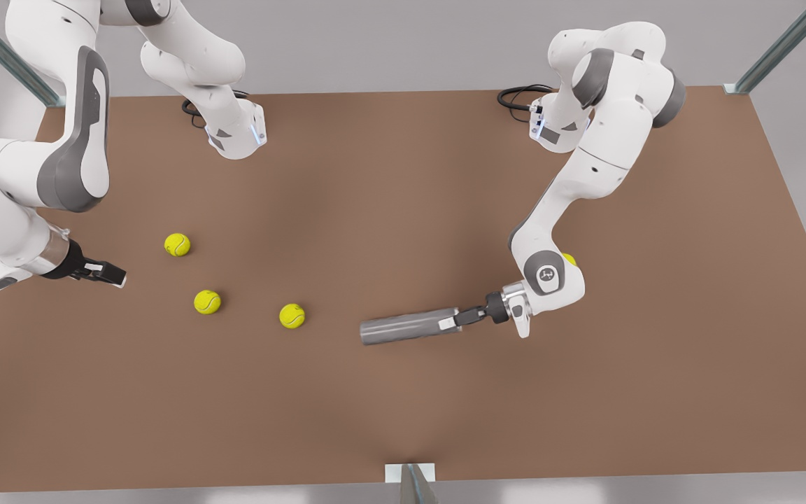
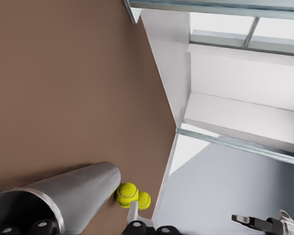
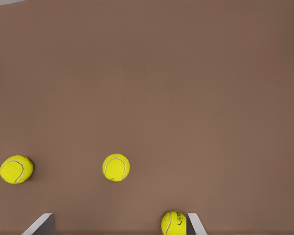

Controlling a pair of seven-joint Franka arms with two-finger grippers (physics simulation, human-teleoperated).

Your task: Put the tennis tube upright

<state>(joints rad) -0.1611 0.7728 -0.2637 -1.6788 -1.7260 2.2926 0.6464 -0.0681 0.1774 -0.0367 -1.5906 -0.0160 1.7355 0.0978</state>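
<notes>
The tennis tube (image 1: 403, 327) is a grey cylinder lying on its side on the brown table, right of centre in the front view. My left gripper (image 1: 448, 323) is at the tube's end toward the front view's right, not yet shut on its rim. In the left wrist view the tennis tube (image 2: 73, 193) shows its silver-rimmed open end close by, with one finger (image 2: 133, 211) outside the wall. My right gripper (image 1: 115, 274) waits open above the table at the front view's left, with nothing in it.
Three yellow-green tennis balls (image 1: 177, 244) (image 1: 207, 302) (image 1: 292, 316) lie between the right gripper and the tube. Another ball (image 1: 569, 259) peeks out behind the left arm's elbow. Metal frame posts (image 1: 781, 45) stand at the table's corners.
</notes>
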